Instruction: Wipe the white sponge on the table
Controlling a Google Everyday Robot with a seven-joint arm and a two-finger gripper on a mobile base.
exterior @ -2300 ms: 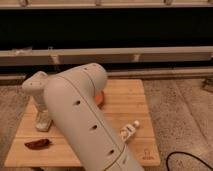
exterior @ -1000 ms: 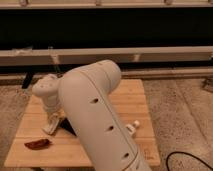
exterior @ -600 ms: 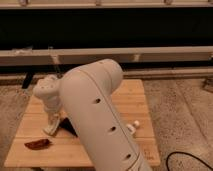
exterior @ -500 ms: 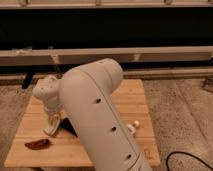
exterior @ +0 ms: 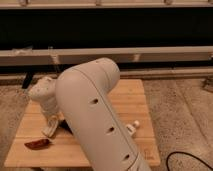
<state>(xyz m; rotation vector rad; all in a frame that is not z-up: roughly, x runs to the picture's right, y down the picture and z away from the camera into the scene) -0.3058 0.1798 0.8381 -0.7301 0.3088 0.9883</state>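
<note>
In the single camera view, most of the table [exterior: 133, 100] is hidden by the robot's arm [exterior: 95, 105], which fills the middle of the frame. The gripper [exterior: 51, 126] is seen at the left side of the table, pointed down with its tip at the wooden surface. A small cream-coloured piece, taken to be the white sponge [exterior: 48, 133], is seen at that tip, lying against the tabletop. Whether the sponge is clamped by the gripper or only pressed under it cannot be told.

Several risks are judged from this layout. A flat black piece [exterior: 65, 126] is seen just beside the gripper tip on its right, and a reddish-brown object [exterior: 37, 144] lies near it toward the front-left corner. If a wiping stroke is swept toward either, that object could be pushed along or knocked off the edge. The sponge is also near the left edge of the table, so a stroke outward could carry it past the rim. If the sponge is not firmly held, it could be left behind as soon as the gripper is dragged sideways, and bare wood would then be scraped by the tip. If too much downward force is applied, the soft piece could be folded or snagged. A white tube-like object [exterior: 131, 128] lies well apart, on the far side of the arm, and is thought to be at risk only from a long stroke to the right.
</note>
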